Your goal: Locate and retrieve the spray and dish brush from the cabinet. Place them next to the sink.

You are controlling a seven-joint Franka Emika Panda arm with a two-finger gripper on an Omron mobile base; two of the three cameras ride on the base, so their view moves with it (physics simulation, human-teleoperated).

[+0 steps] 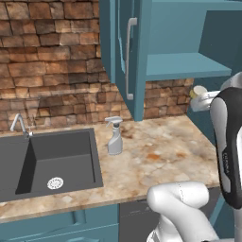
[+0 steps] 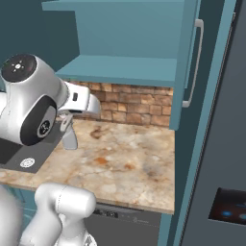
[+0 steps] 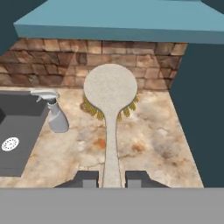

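Dark two-finger gripper (image 3: 111, 178) clenches the slim beige-handled, yellow-bristled dish brush (image 3: 110, 98) above the marbled counter (image 3: 148, 140), with the pale grey translucent spray bottle (image 3: 54, 114) upright at nine o'clock, just beside the dark grey sink (image 3: 17, 131).

surface (image 1: 156, 151): mottled beige stone, polished look
wall (image 1: 47, 71): rough reddish brick
cabinet (image 1: 184, 66): smooth matt teal
sink (image 1: 61, 151): matt dark grey
spray (image 1: 114, 136): pale translucent plastic
dish brush (image 3: 110, 94): speckled matt beige, yellow bristles
faucet (image 1: 19, 124): shiny chrome
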